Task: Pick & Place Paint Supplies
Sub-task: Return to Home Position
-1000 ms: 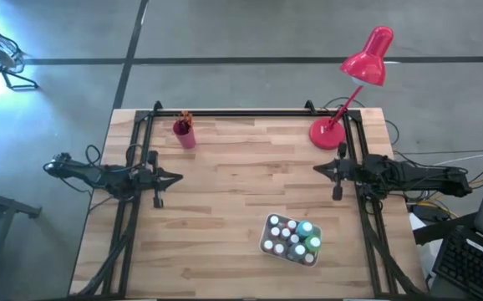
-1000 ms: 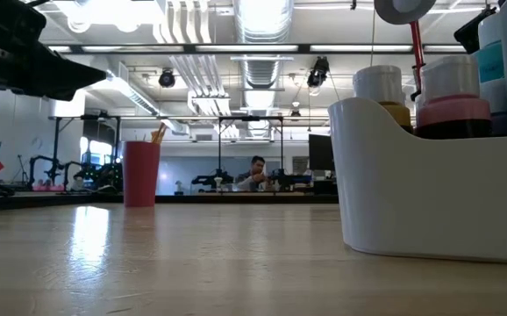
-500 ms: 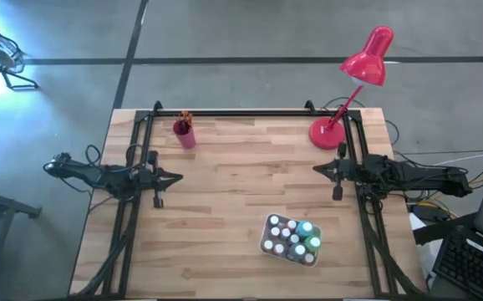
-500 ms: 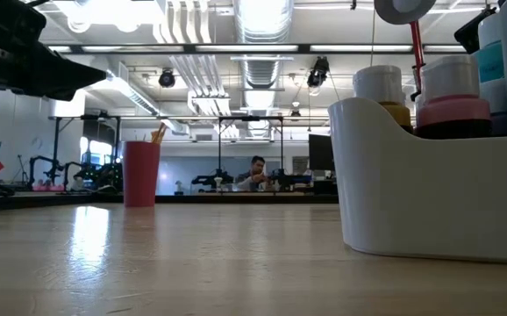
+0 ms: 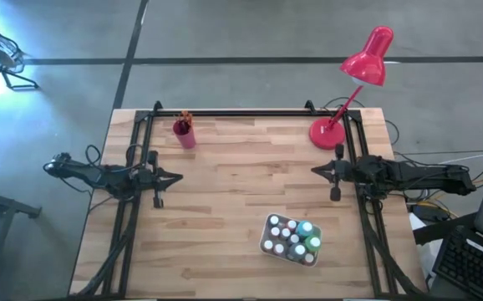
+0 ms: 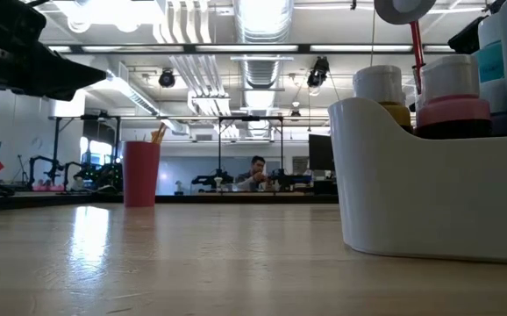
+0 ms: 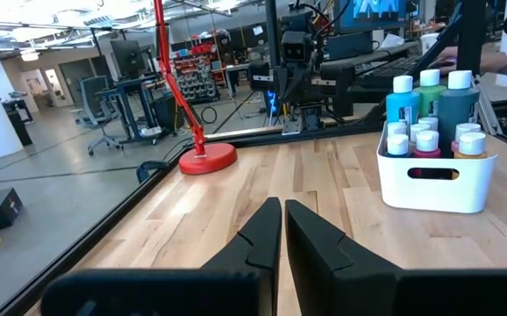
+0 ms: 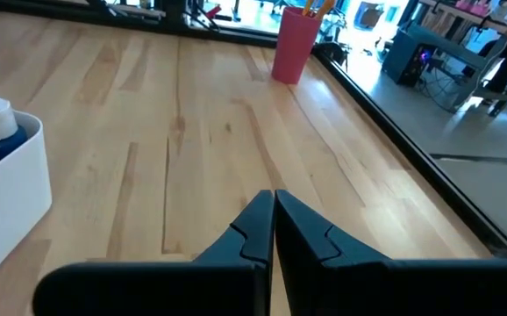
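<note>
Only the right gripper (image 5: 315,171) seems to have edged inward; it and the left gripper (image 5: 178,176) sit pinched together, empty. A stray swing could tip the near bin (image 7: 429,195).

My paint bottles (image 5: 292,238) all stand upright, white caps up, packed close inside the white bin (image 7: 435,180) on the near right of the worktop (image 5: 241,184); teal, green and pink show among them. My brushes (image 5: 184,115) stand on end in the red cup (image 5: 185,136), far left.
</note>
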